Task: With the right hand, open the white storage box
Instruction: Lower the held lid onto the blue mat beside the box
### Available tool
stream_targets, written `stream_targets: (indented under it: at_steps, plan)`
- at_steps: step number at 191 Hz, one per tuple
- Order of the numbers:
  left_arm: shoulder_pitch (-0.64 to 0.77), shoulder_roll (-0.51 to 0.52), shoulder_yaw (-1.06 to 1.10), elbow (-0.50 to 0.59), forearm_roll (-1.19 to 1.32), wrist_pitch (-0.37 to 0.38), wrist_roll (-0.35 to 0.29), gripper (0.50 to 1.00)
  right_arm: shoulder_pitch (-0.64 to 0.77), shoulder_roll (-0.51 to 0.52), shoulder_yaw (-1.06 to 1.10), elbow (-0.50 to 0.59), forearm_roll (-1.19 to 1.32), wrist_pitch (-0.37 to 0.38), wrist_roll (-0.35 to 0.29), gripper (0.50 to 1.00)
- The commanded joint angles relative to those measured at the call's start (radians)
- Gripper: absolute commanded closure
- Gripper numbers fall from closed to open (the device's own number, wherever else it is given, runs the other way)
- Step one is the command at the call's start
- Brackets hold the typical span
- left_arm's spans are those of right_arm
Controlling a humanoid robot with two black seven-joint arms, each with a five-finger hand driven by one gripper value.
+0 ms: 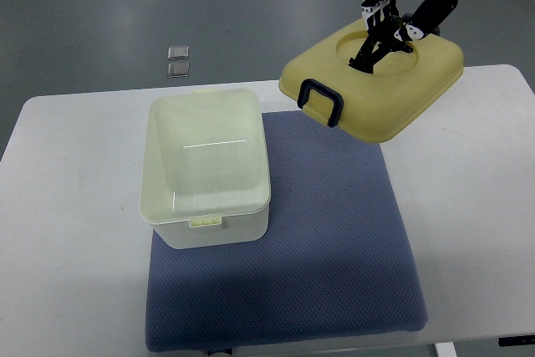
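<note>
One white table (67, 206), blue mat (334, 248), grey floor (125, 6)

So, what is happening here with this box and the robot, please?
The robot's right hand holds a yellow lid with a dark blue latch, raised and tilted over the far right part of the white table. The white storage box sits open on the left side of a blue mat, and appears empty. The left arm is not in view.
</note>
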State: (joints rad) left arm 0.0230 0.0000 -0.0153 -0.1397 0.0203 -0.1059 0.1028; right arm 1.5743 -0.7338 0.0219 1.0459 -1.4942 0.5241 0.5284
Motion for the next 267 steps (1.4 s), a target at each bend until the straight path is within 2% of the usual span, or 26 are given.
stream_targets:
  at_steps: [1,50,79,147,217,267]
  plan:
    - [0.0,0.0,0.0,0.0,0.0,0.0,0.0,0.5,-0.04,-0.012,-0.046,-0.004,-0.014,-0.064,0.007,1.0]
    - [0.0,0.0,0.0,0.0,0.0,0.0,0.0,0.5,-0.094,0.002,-0.163,-0.014,-0.049,-0.24,0.01,1.0]
    - [0.0,0.0,0.001,0.0,0.0,0.0,0.0,0.5,-0.134,0.025,-0.163,-0.015,-0.049,-0.282,0.005,1.0]
    - [0.0,0.0,0.0,0.0,0.0,0.0,0.0,0.5,-0.212,0.174,-0.165,-0.032,-0.051,-0.411,-0.007,1.0]
    - [0.0,0.0,0.0,0.0,0.0,0.0,0.0,0.5,-0.255,0.274,-0.165,-0.067,-0.049,-0.429,-0.007,1.0]
    - [0.0,0.0,0.0,0.0,0.0,0.0,0.0,0.5,-0.307,0.298,-0.165,-0.096,-0.049,-0.467,-0.007,1.0]
